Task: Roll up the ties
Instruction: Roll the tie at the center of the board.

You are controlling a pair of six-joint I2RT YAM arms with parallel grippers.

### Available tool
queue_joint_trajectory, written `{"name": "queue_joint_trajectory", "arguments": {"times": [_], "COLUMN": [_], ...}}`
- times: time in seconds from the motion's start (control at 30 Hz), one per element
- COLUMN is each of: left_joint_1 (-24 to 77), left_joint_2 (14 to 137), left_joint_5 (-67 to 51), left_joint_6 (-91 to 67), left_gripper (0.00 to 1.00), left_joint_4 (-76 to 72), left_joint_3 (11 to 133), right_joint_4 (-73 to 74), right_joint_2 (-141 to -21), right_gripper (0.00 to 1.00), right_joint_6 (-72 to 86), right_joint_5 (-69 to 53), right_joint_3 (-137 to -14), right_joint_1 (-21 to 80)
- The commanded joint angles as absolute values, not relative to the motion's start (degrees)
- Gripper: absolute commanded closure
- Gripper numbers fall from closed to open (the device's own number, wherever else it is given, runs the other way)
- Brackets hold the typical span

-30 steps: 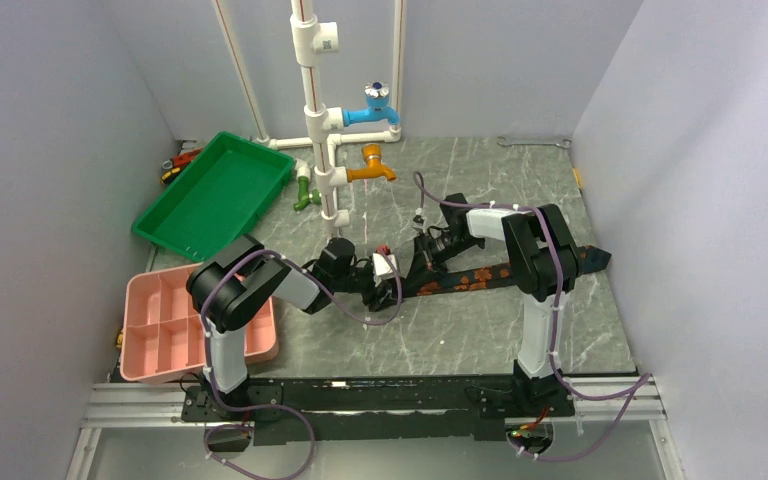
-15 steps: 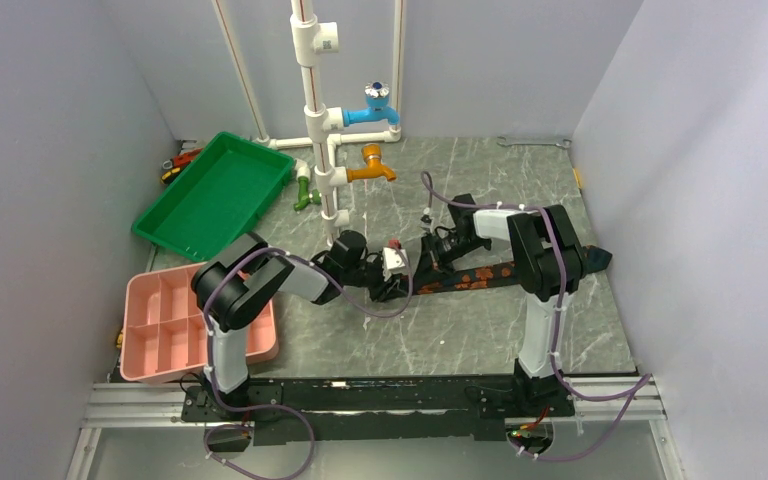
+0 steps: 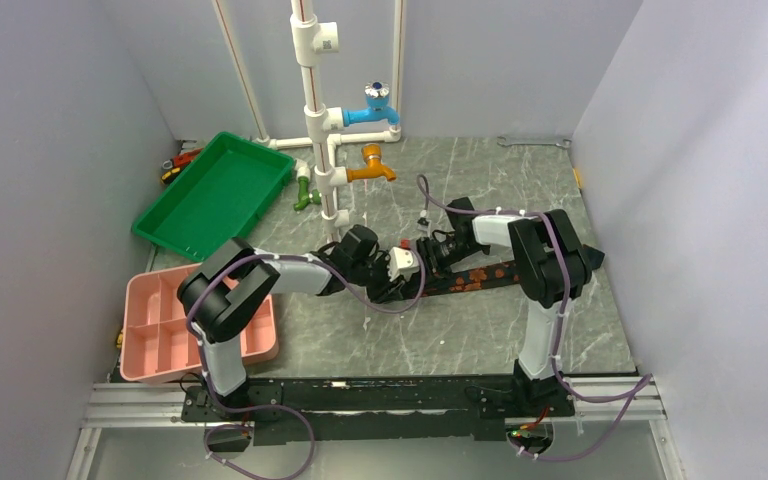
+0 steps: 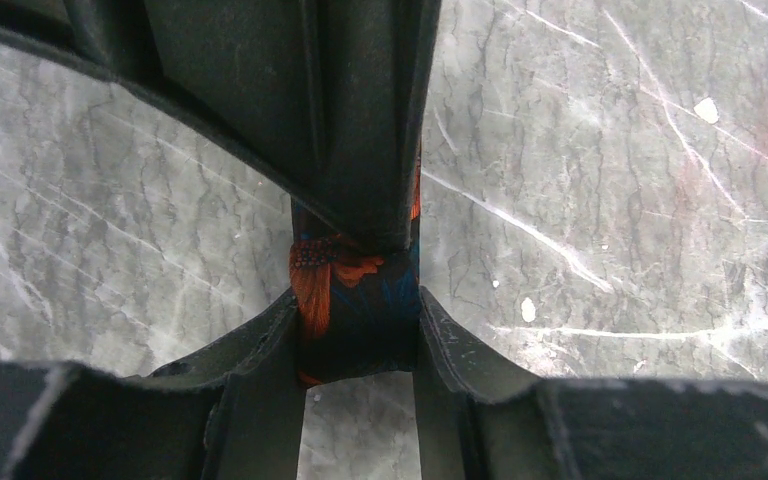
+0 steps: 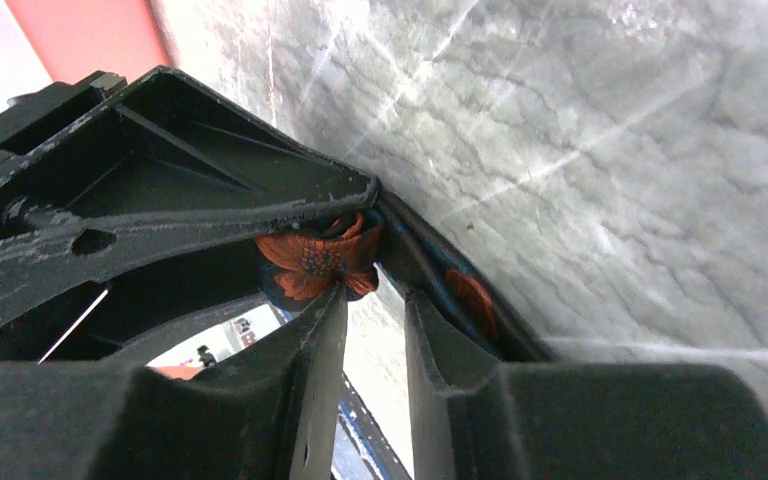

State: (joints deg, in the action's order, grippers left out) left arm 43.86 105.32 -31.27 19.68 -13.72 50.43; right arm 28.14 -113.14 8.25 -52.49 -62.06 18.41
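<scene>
The tie, black with orange-red flowers, lies on the grey marble table and runs right from the two grippers, behind the right arm. My left gripper is shut on its rolled end. In the left wrist view the roll is clamped between the left gripper's fingers. My right gripper meets the roll from the far side. In the right wrist view the right gripper's jaws are nearly together, tips against the flowered roll, and the flat strip passes beside the right finger.
A green tray stands at the back left, with tools behind it. A pink compartment tray is at the front left. A white pipe stand with blue and orange taps is behind the grippers. A wrench lies at the back right.
The left arm has moved only slightly. The right gripper shifted slightly. Less flat tie shows between them.
</scene>
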Motion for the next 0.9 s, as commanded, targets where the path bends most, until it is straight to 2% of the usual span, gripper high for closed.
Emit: {"name": "queue_joint_trajectory", "arguments": {"times": [0.0,0.13,0.43,0.57,0.6,0.67,0.7,0.8,0.87], "left_joint_1": [44.1,44.3,44.8,45.0,45.0,45.0,45.0,44.8,44.0], "left_joint_2": [109.2,109.7,110.9,111.1,111.2,111.1,110.9,109.3,107.5], "left_joint_5": [-25.3,-25.5,-24.8,-23.9,-23.8,-23.9,-24.0,-25.0,-26.3], "left_joint_6": [20.2,20.2,21.3,21.1,21.2,21.2,21.2,21.7,21.7], "left_gripper": [0.87,0.87,0.85,0.83,0.83,0.79,0.75,0.53,0.43], "left_joint_4": [2.8,3.4,4.3,5.0,5.1,5.0,4.7,1.6,-3.3], "left_joint_3": [49.8,50.9,52.2,53.0,53.1,53.1,52.8,50.8,48.4], "right_joint_4": [33.2,30.9,28.1,30.3,30.8,31.0,31.0,31.8,32.7], "right_joint_2": [-109.3,-107.0,-110.4,-113.6,-113.9,-114.2,-114.4,-115.9,-117.4], "right_gripper": [0.66,0.56,0.54,0.64,0.71,0.96,1.0,1.0,1.0], "right_joint_6": [3.7,7.0,10.2,7.8,7.0,5.8,5.4,4.4,3.7], "right_joint_5": [-53.9,-57.9,-56.9,-55.0,-54.4,-52.5,-51.5,-50.0,-49.5], "right_joint_3": [-61.8,-61.2,-64.0,-64.4,-64.2,-63.8,-63.7,-63.8,-64.0], "right_joint_1": [17.1,17.1,19.2,19.4,19.4,19.3,19.1,18.3,17.5]}}
